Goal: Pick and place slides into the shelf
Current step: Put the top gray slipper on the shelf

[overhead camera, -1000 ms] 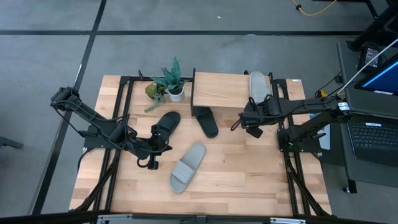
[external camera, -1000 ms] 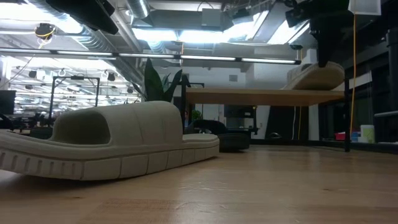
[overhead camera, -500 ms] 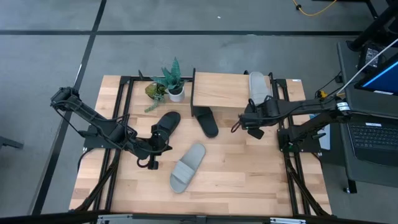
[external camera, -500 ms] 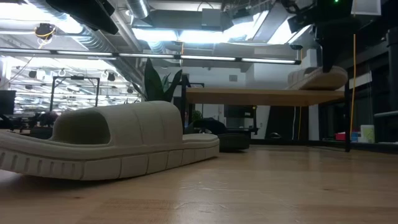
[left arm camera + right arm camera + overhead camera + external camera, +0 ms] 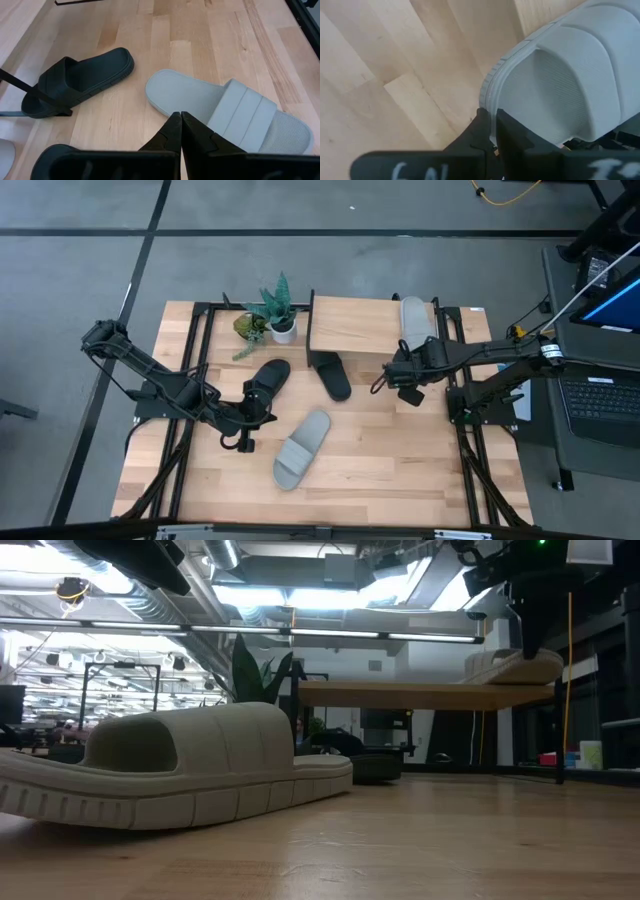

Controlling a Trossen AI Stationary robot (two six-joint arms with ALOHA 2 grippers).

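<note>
One light grey slide [image 5: 414, 318] lies on the right end of the shelf's wood top board [image 5: 355, 325], and my right gripper [image 5: 407, 367] is shut on its near end. A second grey slide [image 5: 302, 448] lies flat on the table. One black slide [image 5: 268, 380] rests beside my left gripper [image 5: 246, 423], which is shut and touches nothing. The other black slide [image 5: 333, 373] sticks partly under the shelf. In the left wrist view the shut fingers [image 5: 180, 122] point at the grey slide [image 5: 235, 117] and the far black slide [image 5: 75, 82]. My right gripper pinches the sole rim [image 5: 489, 102] at the near end of the grey slide between its two fingers [image 5: 480, 132]. It comes from above, slanting in from the near side. The slide [image 5: 510, 665] lies level on the shelf's top board.
A small potted plant [image 5: 272, 315] stands on the table left of the shelf. Black frame rails run along the table's left and right sides. A laptop [image 5: 600, 395] sits beyond the right edge. Bare wood lies near the table's front edge.
My right gripper has come down a little with the grey slide. The slide's raised end has sunk until the slide lies level on the shelf's top board. The left arm has kept still.
</note>
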